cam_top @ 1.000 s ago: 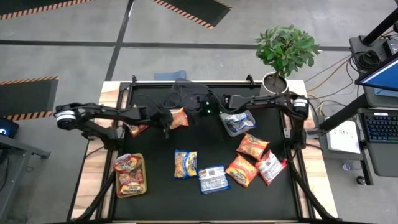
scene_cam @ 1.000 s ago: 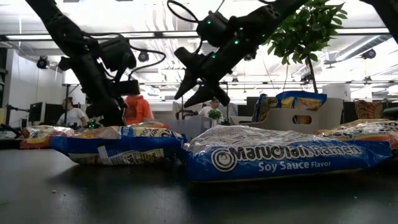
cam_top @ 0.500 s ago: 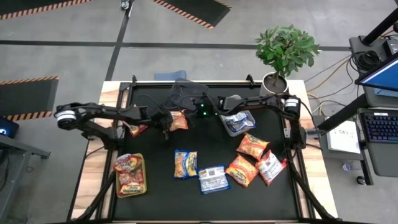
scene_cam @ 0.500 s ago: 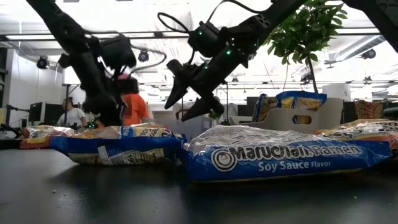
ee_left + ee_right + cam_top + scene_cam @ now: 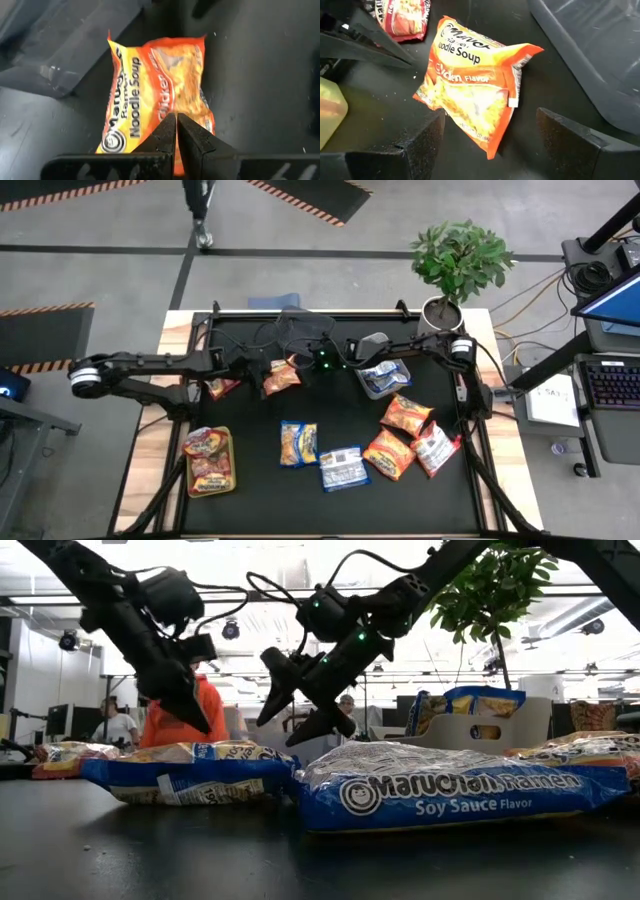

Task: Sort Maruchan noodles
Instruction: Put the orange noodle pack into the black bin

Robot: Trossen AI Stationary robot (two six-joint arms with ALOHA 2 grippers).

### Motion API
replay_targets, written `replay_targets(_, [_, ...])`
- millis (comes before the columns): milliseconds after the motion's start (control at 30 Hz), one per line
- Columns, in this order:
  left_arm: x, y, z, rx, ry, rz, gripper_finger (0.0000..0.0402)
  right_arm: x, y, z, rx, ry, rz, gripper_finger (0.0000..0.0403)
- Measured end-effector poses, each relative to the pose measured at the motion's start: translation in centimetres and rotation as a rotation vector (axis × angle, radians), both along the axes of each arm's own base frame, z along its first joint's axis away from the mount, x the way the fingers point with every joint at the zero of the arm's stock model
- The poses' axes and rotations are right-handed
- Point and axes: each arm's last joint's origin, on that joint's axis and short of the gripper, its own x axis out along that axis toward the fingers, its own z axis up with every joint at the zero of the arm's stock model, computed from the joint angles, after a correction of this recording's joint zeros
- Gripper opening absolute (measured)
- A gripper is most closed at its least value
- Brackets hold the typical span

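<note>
Right gripper spread wide, holding nothing, above the back middle of the table. Orange packet sits just beside its fingertips, one end lifted. Left gripper closed on nothing, fingers pressed together clear of that packet. Another packet lies under the left arm. Grey bin to the right holds a blue packet. Yellow-green bin front left holds red packets. Five more packets lie scattered toward the front.
</note>
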Motion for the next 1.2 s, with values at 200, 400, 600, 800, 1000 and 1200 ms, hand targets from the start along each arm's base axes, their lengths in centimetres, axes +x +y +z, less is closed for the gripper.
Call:
replay_targets(200, [0.8, 0.4, -2.3, 0.001, 0.04, 0.04, 0.0, 0.3, 0.1, -1.0, 0.0, 0.013, 0.008, 0.0299])
replay_targets(400, [1.5, 0.7, -3.9, -0.018, 0.073, 0.062, 0.0, 0.4, 0.3, -1.1, -0.006, 0.003, 0.014, 0.0296])
replay_targets(600, [2.3, 0.8, -4.4, -0.05, 0.032, 0.026, 0.0, 0.5, 0.3, -0.8, -0.021, -0.025, 0.016, 0.0306])
replay_targets(800, [2.6, 0.8, -4.5, -0.056, 0.008, 0.002, 0.0, 0.6, 0.2, -0.7, -0.048, -0.041, 0.003, 0.0307])
replay_targets(1000, [2.5, 0.5, -4.0, -0.096, -0.013, -0.026, 0.0, 0.4, 0.2, -1.0, -0.052, -0.025, 0.004, 0.0306])
replay_targets(1200, [1.5, 0.1, -0.6, -0.083, -0.076, -0.052, 0.0, 0.3, 0.2, -1.2, -0.05, -0.016, 0.004, 0.0302])
